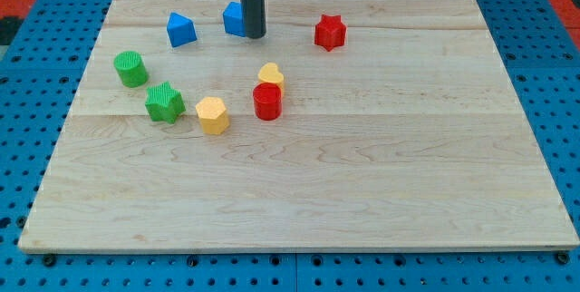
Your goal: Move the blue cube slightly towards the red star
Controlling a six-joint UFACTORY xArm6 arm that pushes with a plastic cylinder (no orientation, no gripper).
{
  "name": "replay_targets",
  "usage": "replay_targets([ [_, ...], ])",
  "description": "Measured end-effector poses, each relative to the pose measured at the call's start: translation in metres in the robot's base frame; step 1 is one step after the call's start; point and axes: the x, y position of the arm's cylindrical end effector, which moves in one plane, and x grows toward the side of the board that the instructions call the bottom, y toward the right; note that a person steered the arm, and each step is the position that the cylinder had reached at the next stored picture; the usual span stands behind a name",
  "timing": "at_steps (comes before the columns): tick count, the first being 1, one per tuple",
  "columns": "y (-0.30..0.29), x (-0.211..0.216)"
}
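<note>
The blue cube (234, 18) sits near the view's top, left of centre, partly hidden behind my rod. My tip (255, 35) rests on the board right against the cube's right side, between the cube and the red star. The red star (331, 33) lies to the right of the tip, with a gap of bare board between them.
A second blue block (181, 29) lies left of the cube. A green cylinder (131, 69) and green star (164, 102) sit at the left. A yellow hexagon (213, 115), a yellow block (270, 75) and a red cylinder (268, 102) cluster mid-board. The wooden board (362, 165) lies on blue pegboard.
</note>
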Motion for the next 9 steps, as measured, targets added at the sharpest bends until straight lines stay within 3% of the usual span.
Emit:
replay_targets([
  [1, -0.023, 0.005],
  [2, -0.015, -0.034],
  [4, -0.099, -0.044],
  [6, -0.056, -0.083],
  [9, -0.002, -0.074],
])
